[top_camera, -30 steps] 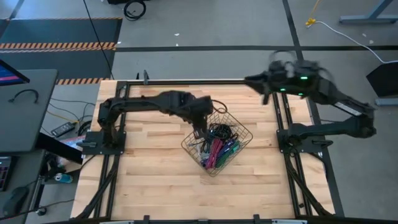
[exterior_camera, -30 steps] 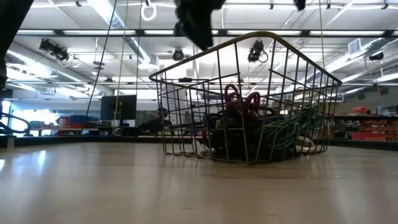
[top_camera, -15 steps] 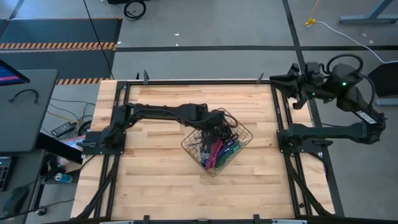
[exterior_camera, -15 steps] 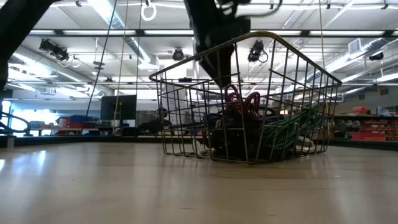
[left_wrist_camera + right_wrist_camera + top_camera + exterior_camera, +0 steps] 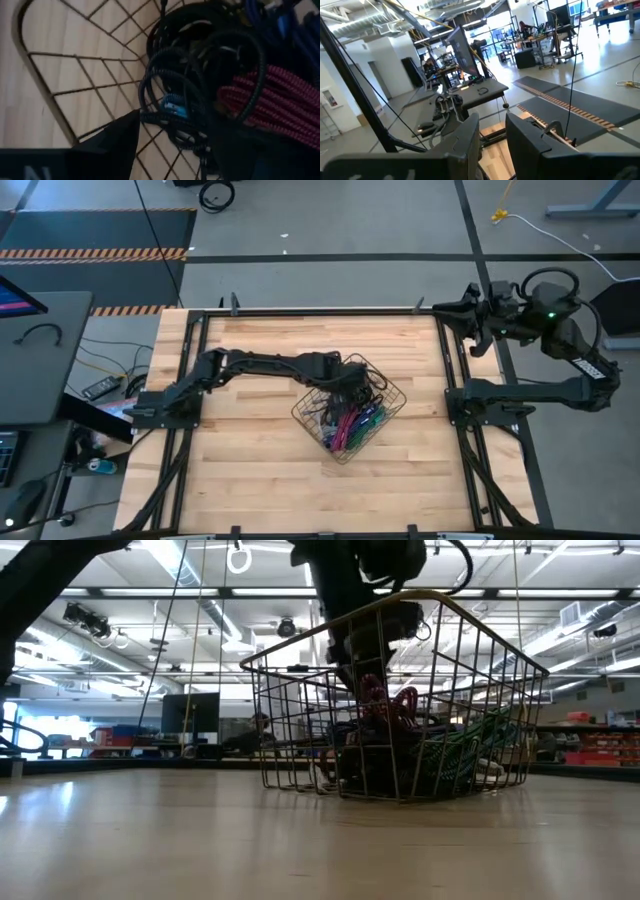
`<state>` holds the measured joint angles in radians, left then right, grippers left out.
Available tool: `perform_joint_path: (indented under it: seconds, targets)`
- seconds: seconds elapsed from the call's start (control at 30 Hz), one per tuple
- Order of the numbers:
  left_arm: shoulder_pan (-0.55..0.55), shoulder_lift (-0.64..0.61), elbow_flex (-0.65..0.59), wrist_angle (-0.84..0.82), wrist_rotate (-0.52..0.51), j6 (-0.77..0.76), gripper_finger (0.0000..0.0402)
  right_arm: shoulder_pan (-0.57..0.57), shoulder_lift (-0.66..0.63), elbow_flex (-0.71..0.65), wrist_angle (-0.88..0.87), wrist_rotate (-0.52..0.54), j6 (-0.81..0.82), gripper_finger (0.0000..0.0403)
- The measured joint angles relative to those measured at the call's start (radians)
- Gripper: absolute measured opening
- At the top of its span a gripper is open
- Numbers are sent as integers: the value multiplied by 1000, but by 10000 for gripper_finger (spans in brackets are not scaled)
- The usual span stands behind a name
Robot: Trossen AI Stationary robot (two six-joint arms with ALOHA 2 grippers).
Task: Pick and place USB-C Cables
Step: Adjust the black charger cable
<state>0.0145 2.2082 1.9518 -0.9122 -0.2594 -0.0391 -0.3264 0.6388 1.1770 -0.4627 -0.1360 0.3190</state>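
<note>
Big hall w/ ceiling strip lights beyond the wooden table (image 5: 250, 470), which fills centre of high view. Wire basket (image 5: 392, 401) sits centre-right, turned cornerwise. USB-C Cables (image 5: 352, 420) piled inside; magenta and green bundles run long-axis lower-left to upper-right. Left gripper (image 5: 350, 385) dips into basket's upper-left part, fingers spread round dark coils, gripping nothing. Right gripper (image 5: 440, 308) raised at frame's upper right, fingers slightly apart, empty.
</note>
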Motion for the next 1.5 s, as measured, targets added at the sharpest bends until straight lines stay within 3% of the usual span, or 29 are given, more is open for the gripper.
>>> perform_joint_path:
  seconds: [0.7,1.0,1.07,1.27,1.5]
  targets:
    - [-49,12,14,57,26,168,233,0,0,0,-6,3,0,101]
    - [-67,8,26,158,20,393,233,0,15,-1,-8,3,11,101]
    - [-57,8,26,150,49,382,233,0,19,-1,-9,3,19,101]
    - [-1,8,26,152,177,159,233,0,39,-1,-11,3,21,101]
    - [14,8,26,152,178,214,233,0,65,-1,-10,27,16,101]
